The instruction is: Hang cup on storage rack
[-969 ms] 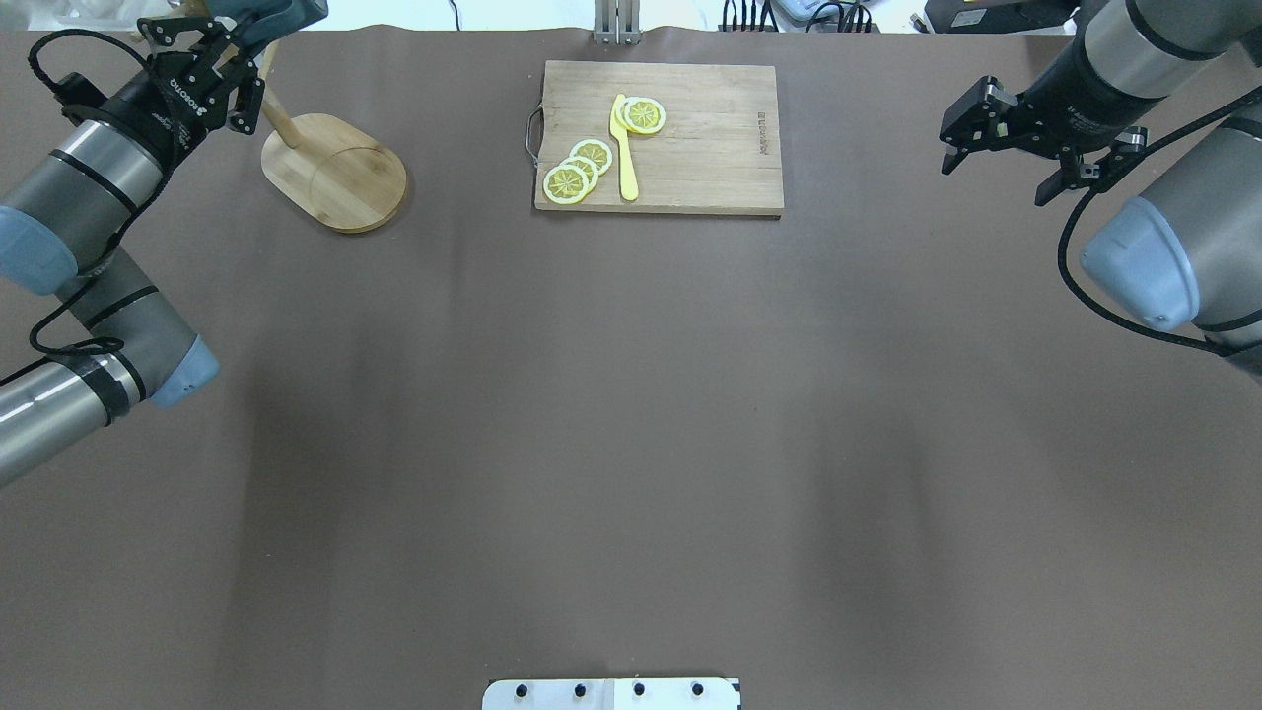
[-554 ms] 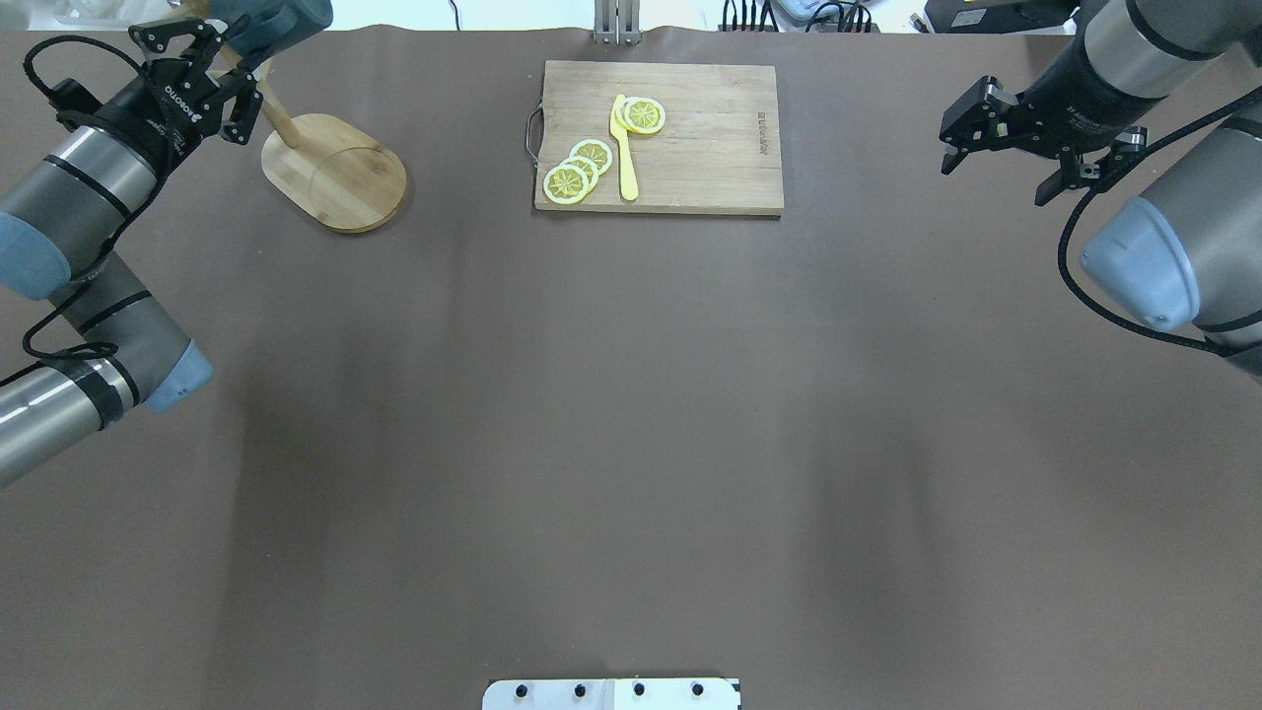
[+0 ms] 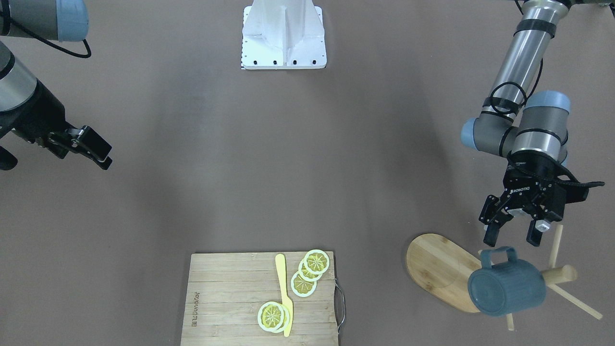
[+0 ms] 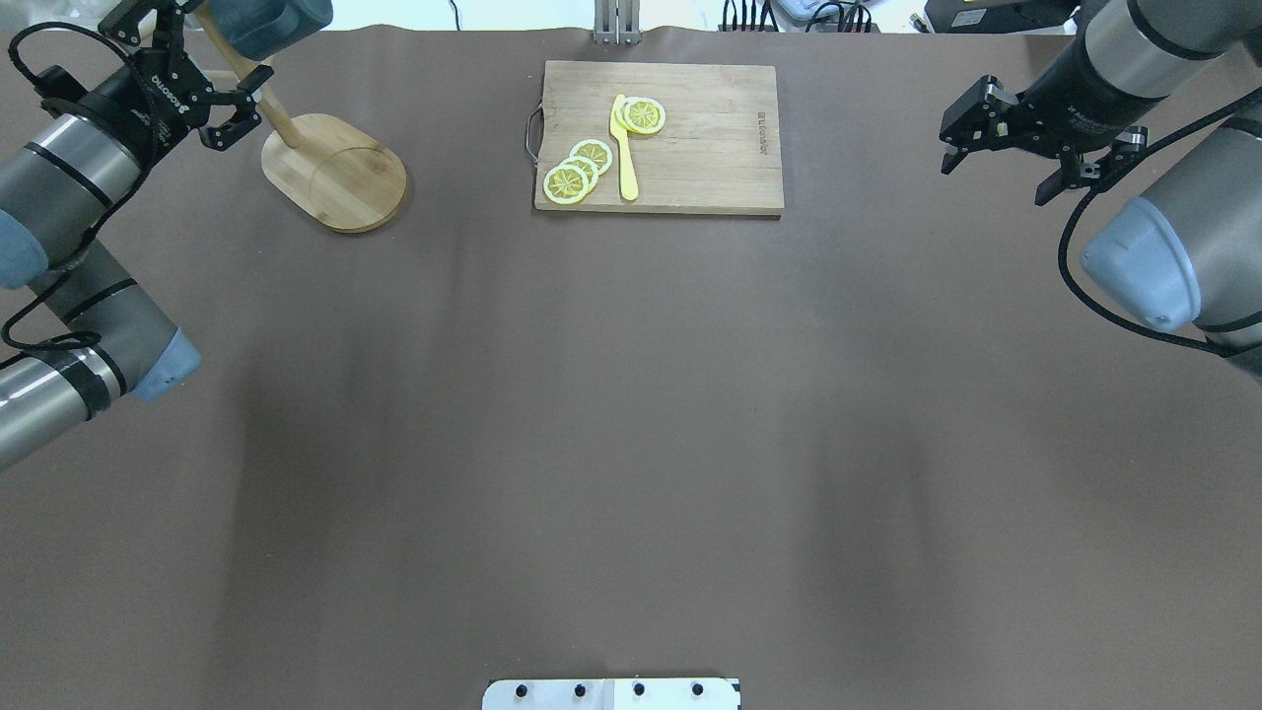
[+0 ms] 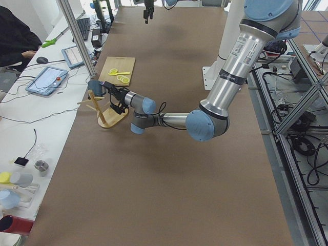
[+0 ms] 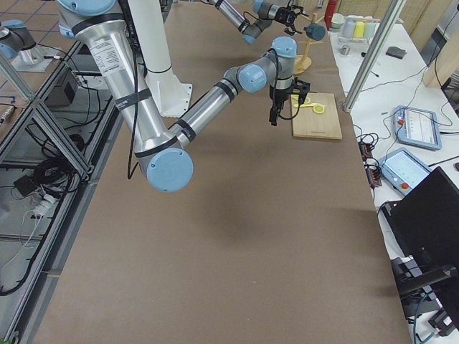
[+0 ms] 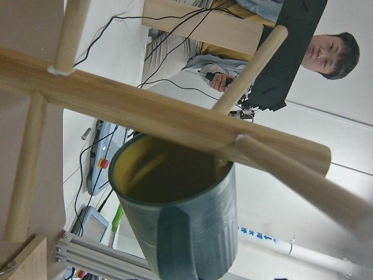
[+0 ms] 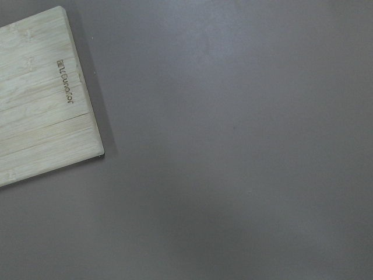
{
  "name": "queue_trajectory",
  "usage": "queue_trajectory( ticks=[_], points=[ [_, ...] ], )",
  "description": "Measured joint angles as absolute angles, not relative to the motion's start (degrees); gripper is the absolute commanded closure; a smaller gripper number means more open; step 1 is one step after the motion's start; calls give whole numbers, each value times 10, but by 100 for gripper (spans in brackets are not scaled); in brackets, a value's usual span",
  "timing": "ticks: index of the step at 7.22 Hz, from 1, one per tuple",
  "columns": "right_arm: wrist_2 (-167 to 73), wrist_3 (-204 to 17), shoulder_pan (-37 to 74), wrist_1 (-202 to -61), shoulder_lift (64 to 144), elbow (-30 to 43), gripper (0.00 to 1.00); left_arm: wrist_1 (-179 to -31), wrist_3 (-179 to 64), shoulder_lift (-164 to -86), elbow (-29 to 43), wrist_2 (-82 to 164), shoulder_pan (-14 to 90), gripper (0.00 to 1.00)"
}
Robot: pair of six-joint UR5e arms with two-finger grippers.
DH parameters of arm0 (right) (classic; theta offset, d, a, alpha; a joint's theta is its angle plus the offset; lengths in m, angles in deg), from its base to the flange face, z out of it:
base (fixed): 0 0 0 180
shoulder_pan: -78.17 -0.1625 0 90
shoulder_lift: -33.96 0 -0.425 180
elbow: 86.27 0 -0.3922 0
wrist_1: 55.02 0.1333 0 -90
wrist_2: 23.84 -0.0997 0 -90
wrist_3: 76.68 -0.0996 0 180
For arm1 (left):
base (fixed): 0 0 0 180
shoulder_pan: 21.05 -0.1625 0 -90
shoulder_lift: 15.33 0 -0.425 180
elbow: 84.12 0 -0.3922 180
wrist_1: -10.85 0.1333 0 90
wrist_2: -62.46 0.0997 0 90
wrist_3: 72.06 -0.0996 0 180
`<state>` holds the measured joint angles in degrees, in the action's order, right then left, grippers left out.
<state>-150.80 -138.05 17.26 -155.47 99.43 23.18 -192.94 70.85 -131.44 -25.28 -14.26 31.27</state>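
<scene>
Blue-grey cup [image 3: 507,287] is being carried on a peg of the wooden storage rack [image 3: 435,264], clear of the table, its handle turned toward the left gripper [image 3: 511,240]. That gripper is being held just beside the handle but apart from it, jaws spread and nothing between them. The right gripper [image 4: 994,177] is being held likewise spread and unladen, well apart, beyond the cutting board [image 4: 690,148].
</scene>
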Motion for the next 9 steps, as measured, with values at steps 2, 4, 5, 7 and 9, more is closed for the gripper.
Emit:
queue_trajectory(
  ticks=[2, 4, 5, 7, 9],
  points=[
    [-1508, -1381, 173, -1555, 995, 233, 0, -1929, 707, -1253, -184, -165, 321, 2],
    [-1507, -1381, 173, -1554, 995, 233, 0, -1926, 705, -1177, -109, -216, 354, 2],
    [-1506, -1381, 174, -1554, 996, 234, 0, -1924, 703, -1156, -90, -264, 394, 2],
    [-1505, -1380, 173, -1554, 1001, 240, 0, -1899, 669, -1146, -78, -379, 507, 2],
    [-1503, -1378, 171, -1554, 1010, 246, 0, -1836, 511, -1156, -75, -484, 606, 2]
  ],
)
